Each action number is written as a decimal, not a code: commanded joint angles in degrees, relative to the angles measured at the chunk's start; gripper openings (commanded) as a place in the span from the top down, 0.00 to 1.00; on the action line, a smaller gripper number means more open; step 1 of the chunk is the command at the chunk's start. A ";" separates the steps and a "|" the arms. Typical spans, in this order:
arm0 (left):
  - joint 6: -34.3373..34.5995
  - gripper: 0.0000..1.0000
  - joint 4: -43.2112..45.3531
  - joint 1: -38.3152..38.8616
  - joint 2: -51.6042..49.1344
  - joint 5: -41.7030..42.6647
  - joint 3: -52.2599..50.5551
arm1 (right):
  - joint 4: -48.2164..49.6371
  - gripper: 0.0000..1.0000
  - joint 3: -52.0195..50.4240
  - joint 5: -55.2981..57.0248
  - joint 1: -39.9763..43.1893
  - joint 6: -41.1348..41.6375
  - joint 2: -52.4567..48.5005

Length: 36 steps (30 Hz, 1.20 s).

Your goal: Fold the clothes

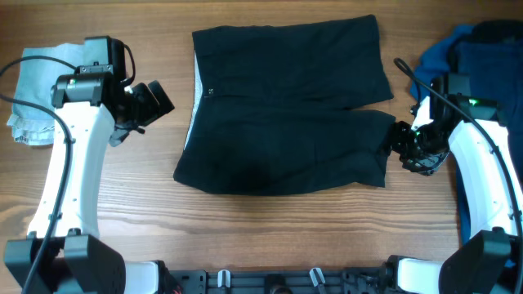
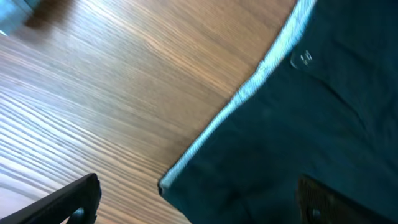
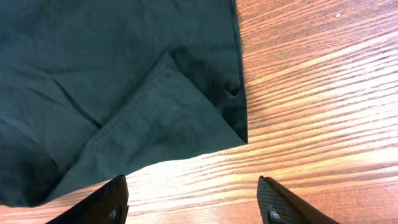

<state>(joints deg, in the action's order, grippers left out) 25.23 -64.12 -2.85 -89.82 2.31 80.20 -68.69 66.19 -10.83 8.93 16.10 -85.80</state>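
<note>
Overhead: finds the black shorts spread flat at the middle of the wooden table, waistband to the left with a whitish lining strip showing along that edge, two short legs pointing right. Places the left gripper just off the waistband side, apart from the fabric, over bare wood. Places the right gripper at the hem of the nearer leg, not touching it. Notes a pale blue cloth behind the left arm at the table's left edge and a deep blue garment heap at the right edge, both well apart from the shorts. Left wrist: shows the claw spread wide, one of its fingers over bare wood, the other over black fabric, with the whitish waistband edge running diagonally between them and a small fastener near its upper end. Pinches nothing; no contact with the cloth. Right wrist: shows the claw likewise spread, fingers low in view over wood, nothing between them. Records the leg hem just ahead of the fingertips, its corner turned over in a stitched triangular flap.
</note>
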 commanded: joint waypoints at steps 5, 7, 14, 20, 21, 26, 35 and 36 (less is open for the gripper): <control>5.22 0.00 4.79 0.07 9.75 4.31 -16.33 | 5.90 0.28 -8.61 1.84 -0.09 4.11 1.09; 5.68 0.00 5.90 0.07 10.01 4.94 -19.58 | 8.17 0.27 -11.50 1.90 -0.09 5.11 1.09; 5.70 0.00 15.80 0.11 9.84 8.00 -27.28 | 20.65 0.21 -20.85 1.86 -0.09 8.85 1.05; 7.10 0.00 21.97 0.11 8.13 8.61 -32.74 | 27.56 0.29 -25.44 1.90 -0.09 9.57 1.03; 8.04 0.00 22.27 0.11 7.50 8.66 -33.07 | 27.80 0.31 -25.44 1.88 -0.09 9.60 1.01; 8.50 0.04 22.12 2.62 4.42 10.21 -33.18 | 29.35 0.37 -25.44 1.90 -0.09 9.60 0.90; 9.99 0.22 24.74 6.49 0.98 7.02 -33.18 | 28.30 0.55 -25.44 1.88 -0.09 9.55 0.90; 9.99 0.22 24.76 6.49 0.98 7.02 -33.18 | 27.93 0.48 -25.44 1.90 -0.09 9.51 0.90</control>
<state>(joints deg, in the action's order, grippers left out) 34.46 -39.57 3.44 -88.25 10.15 47.40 -39.99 41.21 -9.96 8.93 25.54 -85.17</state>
